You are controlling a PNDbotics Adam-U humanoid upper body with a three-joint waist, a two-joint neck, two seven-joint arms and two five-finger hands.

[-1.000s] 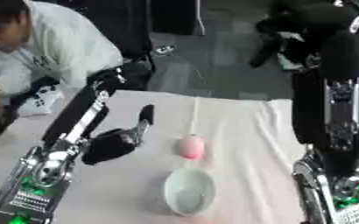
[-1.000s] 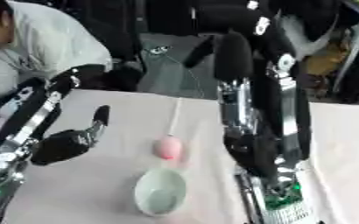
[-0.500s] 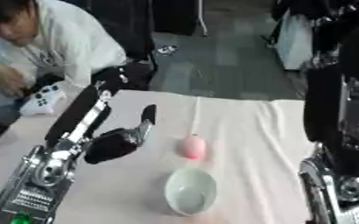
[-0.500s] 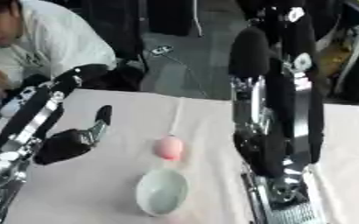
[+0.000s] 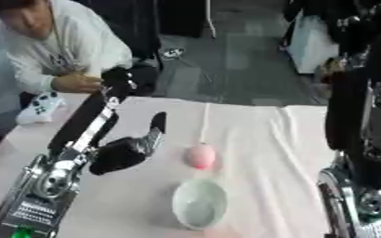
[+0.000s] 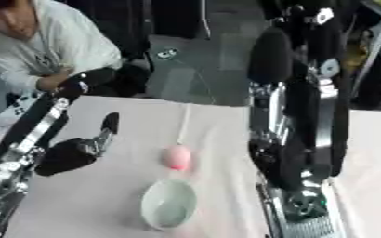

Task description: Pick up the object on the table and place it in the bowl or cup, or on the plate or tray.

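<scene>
The pink object (image 5: pixel 200 156) lies on the white cloth (image 5: pixel 259 139), just behind the pale bowl (image 5: pixel 200 203). The left hand (image 5: pixel 133 148) is held beside it, fingers straight and holding nothing. It should be brought over the object and closed around its middle before lifting.
</scene>
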